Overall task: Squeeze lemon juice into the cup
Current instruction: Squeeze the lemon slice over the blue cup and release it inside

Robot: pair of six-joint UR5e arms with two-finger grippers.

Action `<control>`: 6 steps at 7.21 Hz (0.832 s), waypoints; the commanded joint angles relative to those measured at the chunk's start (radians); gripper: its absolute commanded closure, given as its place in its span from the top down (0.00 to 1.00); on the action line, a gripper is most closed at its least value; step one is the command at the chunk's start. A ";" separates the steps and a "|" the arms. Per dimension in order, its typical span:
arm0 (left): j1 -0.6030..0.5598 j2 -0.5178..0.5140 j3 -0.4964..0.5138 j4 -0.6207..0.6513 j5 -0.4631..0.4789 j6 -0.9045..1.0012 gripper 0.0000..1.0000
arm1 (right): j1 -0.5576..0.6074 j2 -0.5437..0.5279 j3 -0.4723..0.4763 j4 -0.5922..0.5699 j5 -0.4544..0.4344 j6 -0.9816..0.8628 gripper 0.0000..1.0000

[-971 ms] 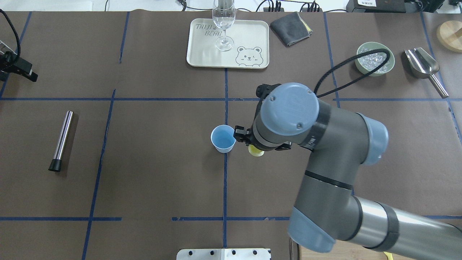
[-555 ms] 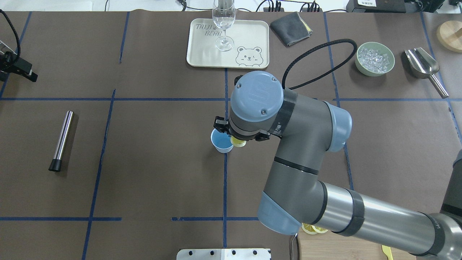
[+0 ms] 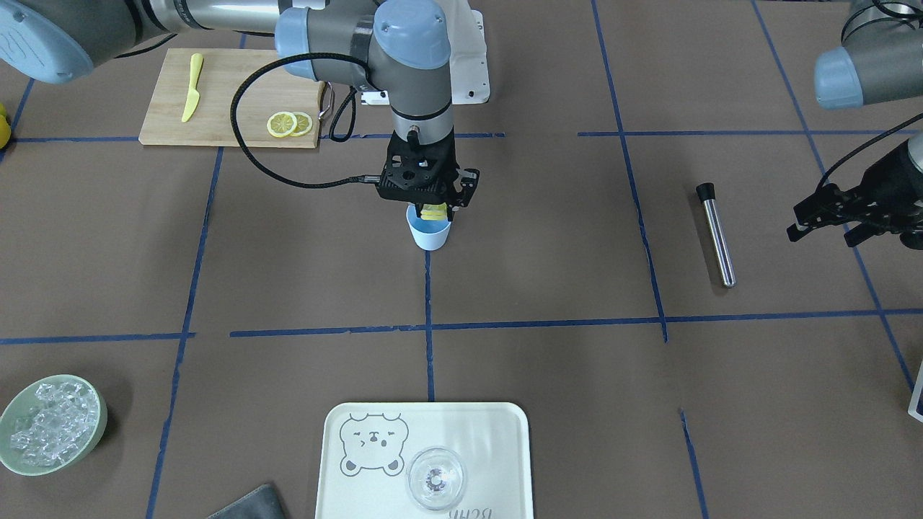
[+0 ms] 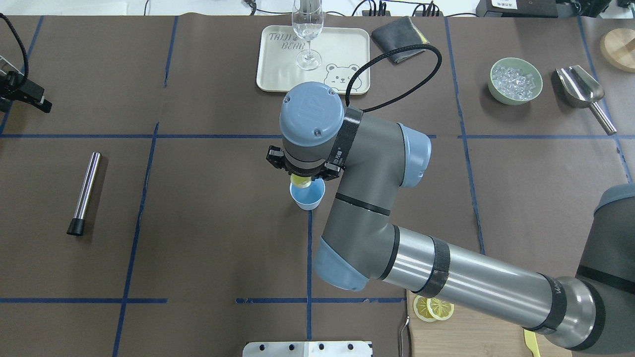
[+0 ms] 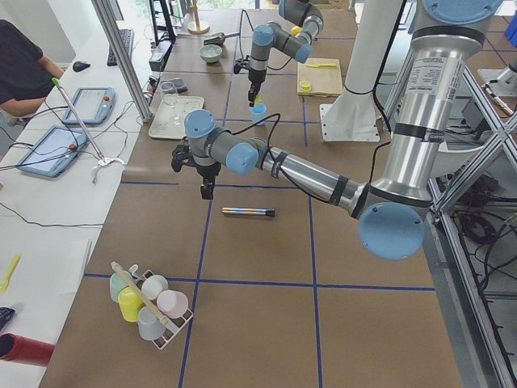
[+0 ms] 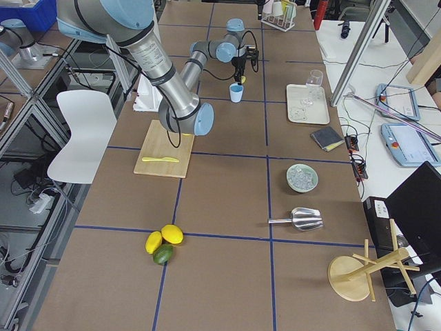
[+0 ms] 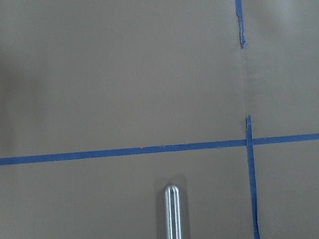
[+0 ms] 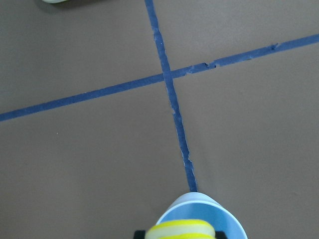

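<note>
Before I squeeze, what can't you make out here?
Inside the cup: overhead, the right gripper covers part of the mouth; the right wrist view cuts it off.
Juice from the lemon: too small in every view.

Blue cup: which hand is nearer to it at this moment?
Right. The right hand is directly above the cup, gripping a lemon slice over its mouth. The left hand is far off to the left, past the metal rod.

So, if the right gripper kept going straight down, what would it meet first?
The small light blue tapered cup, apparently beneath the right gripper; its pinched yellow lemon slice would enter first.
</note>
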 commanded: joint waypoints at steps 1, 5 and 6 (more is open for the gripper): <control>0.000 0.000 -0.006 0.002 0.001 0.000 1.00 | -0.001 -0.003 -0.001 -0.024 0.029 0.003 0.53; 0.000 0.000 -0.007 0.004 0.001 0.000 1.00 | -0.001 -0.006 -0.001 -0.041 0.043 0.004 0.86; 0.000 -0.002 -0.007 0.004 0.001 0.000 1.00 | -0.001 -0.005 -0.001 -0.040 0.043 0.004 0.96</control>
